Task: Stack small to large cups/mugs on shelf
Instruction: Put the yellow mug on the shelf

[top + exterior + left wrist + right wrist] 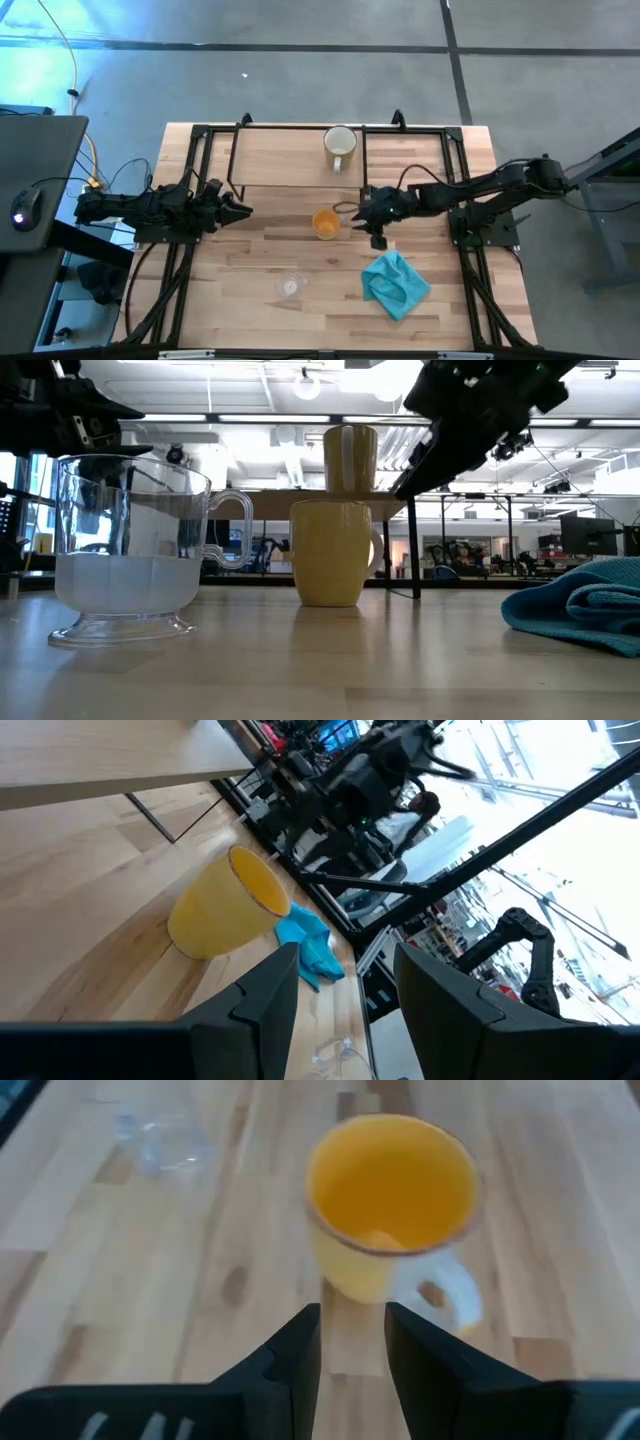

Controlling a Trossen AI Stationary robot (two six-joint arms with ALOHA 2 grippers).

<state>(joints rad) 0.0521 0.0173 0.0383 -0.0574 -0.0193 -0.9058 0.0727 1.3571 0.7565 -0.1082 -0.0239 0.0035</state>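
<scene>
Orange ceramic mug with a pale handle [326, 223] stands upright on the light-wood table [250, 290], in front of the low wooden shelf on black wire legs [280, 160]. Right gripper [372, 212] sits just beside the mug, fingers [300, 1342] slightly parted, holding nothing. Cream-white mug [340, 146] stands on the shelf. Clear glass cup [290, 287] stands nearer the table's front edge, teal-blue cloth [396, 284] beside it (well apart). Left gripper [238, 209] waits at the left, fingers apart, empty.

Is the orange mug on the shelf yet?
No, the orange mug stands on the table in front of the shelf; only the cream-white mug is on it.
</scene>
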